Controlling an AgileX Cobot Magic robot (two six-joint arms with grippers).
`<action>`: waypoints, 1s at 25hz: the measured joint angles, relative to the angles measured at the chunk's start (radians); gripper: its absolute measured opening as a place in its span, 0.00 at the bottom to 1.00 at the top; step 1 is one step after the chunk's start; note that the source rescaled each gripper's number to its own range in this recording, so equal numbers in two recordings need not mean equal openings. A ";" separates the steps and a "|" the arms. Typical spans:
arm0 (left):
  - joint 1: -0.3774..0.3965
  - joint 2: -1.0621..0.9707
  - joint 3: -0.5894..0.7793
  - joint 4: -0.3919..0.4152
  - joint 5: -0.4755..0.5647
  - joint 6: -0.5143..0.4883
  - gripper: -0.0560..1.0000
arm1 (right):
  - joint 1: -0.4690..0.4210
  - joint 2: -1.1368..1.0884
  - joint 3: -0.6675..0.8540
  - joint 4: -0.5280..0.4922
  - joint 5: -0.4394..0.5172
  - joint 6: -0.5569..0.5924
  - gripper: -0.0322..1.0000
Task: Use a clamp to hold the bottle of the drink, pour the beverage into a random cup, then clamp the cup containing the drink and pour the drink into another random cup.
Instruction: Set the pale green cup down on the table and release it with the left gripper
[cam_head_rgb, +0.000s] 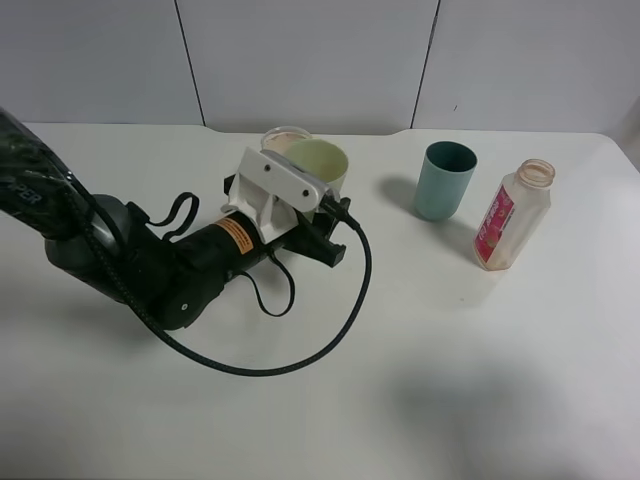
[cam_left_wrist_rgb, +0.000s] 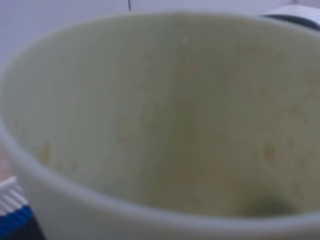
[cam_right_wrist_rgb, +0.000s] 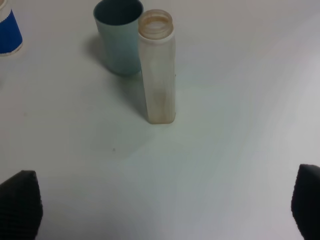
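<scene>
The pale yellow-green plastic tumbler (cam_head_rgb: 322, 163) is clamped in the left hand (cam_head_rgb: 318, 195) and upright beside the blue-sleeved paper cup (cam_head_rgb: 284, 138) at its ten o'clock; inside I see only brown specks, so the second pour looks finished. The clear squarish plastic bottle (cam_head_rgb: 512, 215) stands nearly empty on the tabletop (cam_head_rgb: 480, 380), at three o'clock from the teal tumbler (cam_head_rgb: 444, 180). The right hand (cam_right_wrist_rgb: 165, 210) has its fingers wide apart, holding nothing.

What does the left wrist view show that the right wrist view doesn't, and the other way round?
Only the left wrist view shows the pale yellow-green cup, filling the frame, its inner wall speckled with brownish drops and no pool of drink visible.

Only the right wrist view shows the teal cup's body, the uncapped, nearly empty bottle standing just in front of it, and the right gripper with its jaws wide apart over bare table.

Both catch a piece of the blue-sleeved paper cup, cut off at the frame edge.
</scene>
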 joint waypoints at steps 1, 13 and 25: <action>0.000 0.011 0.000 0.002 -0.006 -0.001 0.08 | 0.000 0.000 0.000 0.000 0.000 0.000 1.00; 0.000 0.109 -0.013 0.005 -0.010 -0.061 0.08 | 0.000 0.000 0.000 0.000 0.000 0.000 1.00; 0.000 0.140 -0.020 0.005 -0.022 -0.063 0.08 | 0.000 0.000 0.000 0.000 0.000 0.000 1.00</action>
